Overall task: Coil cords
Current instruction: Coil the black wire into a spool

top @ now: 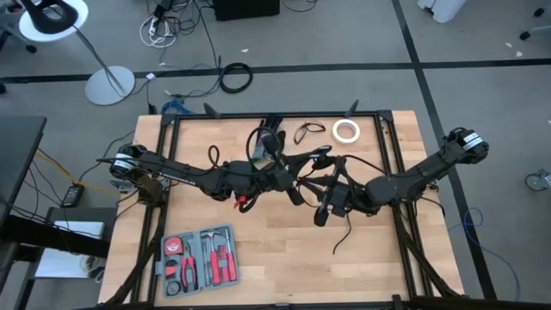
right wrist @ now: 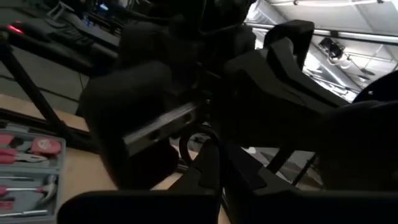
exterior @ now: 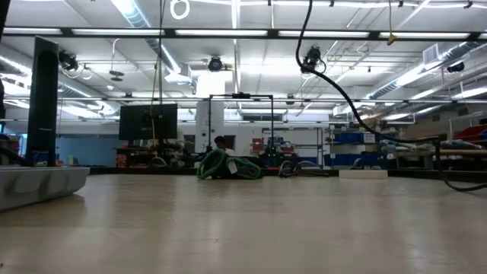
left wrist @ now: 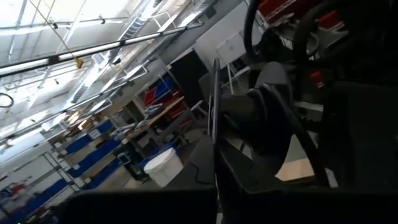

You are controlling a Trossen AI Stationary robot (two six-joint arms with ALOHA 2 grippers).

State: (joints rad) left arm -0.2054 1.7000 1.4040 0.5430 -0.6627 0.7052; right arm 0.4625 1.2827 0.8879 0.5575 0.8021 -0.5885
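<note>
- Wooden counter (top: 284,258), framed by black rails, seen from overhead.
- Two dark arms reaching in from either side, meeting close together over counter's middle.
- Grey tool case (top: 200,261) lying open near the front-left corner, red-handled tools inside; also in right wrist view (right wrist: 28,168).
- Left gripper (top: 293,191) at mid-counter, fingers together; hold on anything not discernible.
- Right gripper (top: 320,162) just beside it, fingers together too; thin black cord (top: 344,234) trailing loose from under right arm toward the front edge, grip on it not discernible.
- White tape roll (top: 346,130) flat near the far edge, right of centre.
- Pair of dark glasses (top: 308,131) just left of the roll, apart from it.
- In low view, green bundle (exterior: 228,166) at counter's far end.
</note>
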